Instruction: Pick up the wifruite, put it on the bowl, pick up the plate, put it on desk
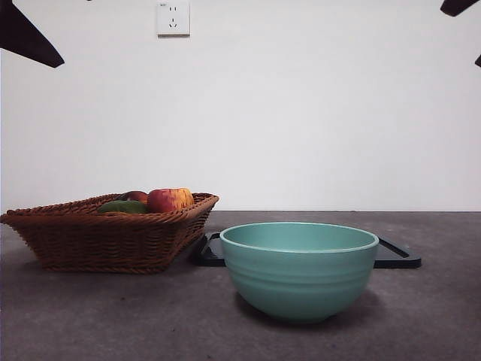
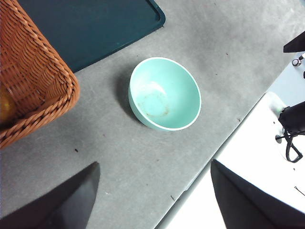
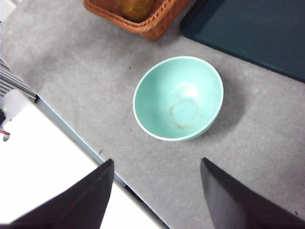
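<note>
Right now both my arms wait high above the table, showing in the front view only as dark tips at the top corners. My left pincer hangs with its jaws spread wide and nothing between them; my right pincer is the same, wide and empty.

Straight below both wrists sits the bowl, teal-green with a paler rim, upright on the table and empty, with a faint brownish ring on its inner bottom. Seen from the front, the wicker basket stands at about ten o'clock from the bowl, near it but not touching. Over its rim I can see a red-yellow apple, a green fruit just beside it, and a darker reddish-brown fruit behind those two. Whether that one is the wifruite I cannot tell. My right wrist view catches one yellowish-brown fruit in the basket corner.

Behind the bowl, at twelve o'clock, lies a flat dark tray on the table, its near edge hidden by the bowl and its left end close to the basket.
</note>
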Available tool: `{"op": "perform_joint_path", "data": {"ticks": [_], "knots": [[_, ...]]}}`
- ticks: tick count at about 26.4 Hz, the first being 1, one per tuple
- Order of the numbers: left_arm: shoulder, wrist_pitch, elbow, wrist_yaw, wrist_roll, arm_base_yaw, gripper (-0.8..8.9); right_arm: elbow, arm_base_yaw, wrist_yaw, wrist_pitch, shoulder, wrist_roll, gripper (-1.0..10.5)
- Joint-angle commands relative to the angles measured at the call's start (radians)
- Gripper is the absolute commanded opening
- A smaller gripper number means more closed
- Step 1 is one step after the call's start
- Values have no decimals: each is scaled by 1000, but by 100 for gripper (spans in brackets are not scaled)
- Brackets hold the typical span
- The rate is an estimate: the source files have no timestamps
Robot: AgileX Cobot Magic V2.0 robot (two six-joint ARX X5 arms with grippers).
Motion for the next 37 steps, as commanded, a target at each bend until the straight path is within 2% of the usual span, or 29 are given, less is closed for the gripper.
{"op": "perform_joint_path", "data": {"ticks": [1,12,17,18,19,37], "knots": [[6,5,23,1,11,-5,371,16,9,-4,8,8,-8,288],[6,4,23,1,11,-5,350,16,9,-4,8,8,-8,269],[6,4,23,1,12,-5,75,16,9,-4,6,8,-9,37],[6,4,23,1,12,-5,21,16,9,-4,6,8,-10,7],[6,4,23,1,12,-5,8,16,9,-4,6,8,-13,8],[6,6,23,1,6,-5,8,16,9,8,10,8,-15,8]]}}
